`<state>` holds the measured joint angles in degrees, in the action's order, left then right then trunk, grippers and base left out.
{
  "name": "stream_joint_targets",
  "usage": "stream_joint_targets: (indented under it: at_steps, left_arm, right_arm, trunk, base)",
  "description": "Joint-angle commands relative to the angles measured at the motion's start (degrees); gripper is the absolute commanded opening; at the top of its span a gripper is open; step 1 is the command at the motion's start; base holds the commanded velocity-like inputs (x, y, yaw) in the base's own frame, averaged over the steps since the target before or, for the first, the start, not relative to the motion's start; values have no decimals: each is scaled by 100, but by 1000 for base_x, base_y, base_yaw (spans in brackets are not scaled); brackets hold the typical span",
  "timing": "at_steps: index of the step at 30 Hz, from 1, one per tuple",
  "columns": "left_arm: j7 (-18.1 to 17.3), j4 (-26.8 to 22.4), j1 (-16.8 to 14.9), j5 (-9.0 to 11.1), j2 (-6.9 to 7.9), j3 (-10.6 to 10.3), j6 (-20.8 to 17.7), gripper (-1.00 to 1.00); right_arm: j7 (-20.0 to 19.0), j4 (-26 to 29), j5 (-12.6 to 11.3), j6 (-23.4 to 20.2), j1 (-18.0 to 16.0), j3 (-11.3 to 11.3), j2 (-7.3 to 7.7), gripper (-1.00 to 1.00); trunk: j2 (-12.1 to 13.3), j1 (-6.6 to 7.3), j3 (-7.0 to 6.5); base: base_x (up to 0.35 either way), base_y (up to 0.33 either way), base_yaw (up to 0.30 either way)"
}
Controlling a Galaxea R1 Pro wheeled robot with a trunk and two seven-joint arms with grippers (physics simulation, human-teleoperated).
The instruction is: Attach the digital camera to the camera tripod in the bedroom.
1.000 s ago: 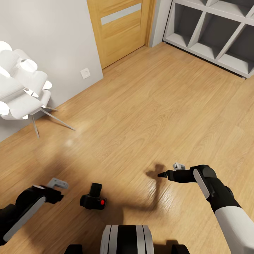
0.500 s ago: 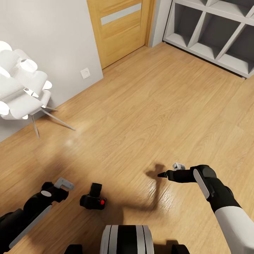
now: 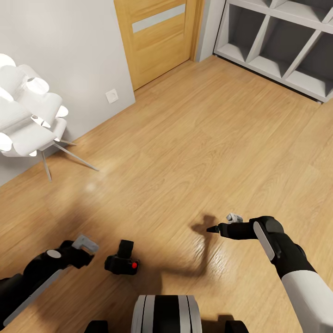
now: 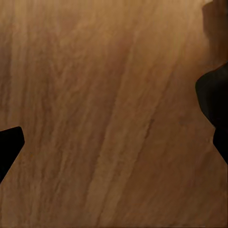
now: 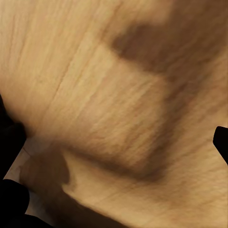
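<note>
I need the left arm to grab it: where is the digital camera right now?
In the head view the digital camera lies on the wood floor just ahead of the robot's base, a little right of the left gripper, untouched.

Left arm low, reaching forward; left gripper [image 3: 87,243] fingers apart. Right arm bent inward; right gripper [image 3: 222,224] fingers apart, pointing left.
</note>
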<state>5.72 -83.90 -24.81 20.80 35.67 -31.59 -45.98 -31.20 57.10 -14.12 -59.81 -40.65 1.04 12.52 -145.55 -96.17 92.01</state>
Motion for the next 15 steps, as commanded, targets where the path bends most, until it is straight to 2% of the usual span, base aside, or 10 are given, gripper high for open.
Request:
stream_joint_targets:
  at_steps: [1,5,6,8,13,15]
  left_arm:
    - [-175,-6,-6,45,54,-15,-5,100]
    - [-1052,-2,-6,12,225,76,184,100]
    - [-1406,1,-6,2,291,227,374,100]
    - [-1682,2,-6,1,343,478,600,100]
    - [-2096,45,-6,28,400,1300,1045,100]
    - [-2170,87,-6,14,391,1540,1141,100]
  right_arm:
    - [-9,3,-3,-19,-3,10,5,100]
    - [-9,3,-3,-19,-4,10,5,100]
    - [-9,3,-3,-19,-2,10,5,100]
    - [-9,3,-3,-19,-2,10,5,100]
    - [-9,3,-3,-19,-1,10,5,100]
    - [-9,3,-3,-19,0,10,5,100]
  trunk:
    - [-2,1,4]
    - [-2,1,4]
    - [-2,1,4]
    - [-2,1,4]
    - [-2,1,4]
    - [-2,1,4]
  base:
    - [0,0,0]
    - [0,0,0]
    - [0,0,0]
    - [0,0,0]
    - [0,0,0]
    - [0,0,0]
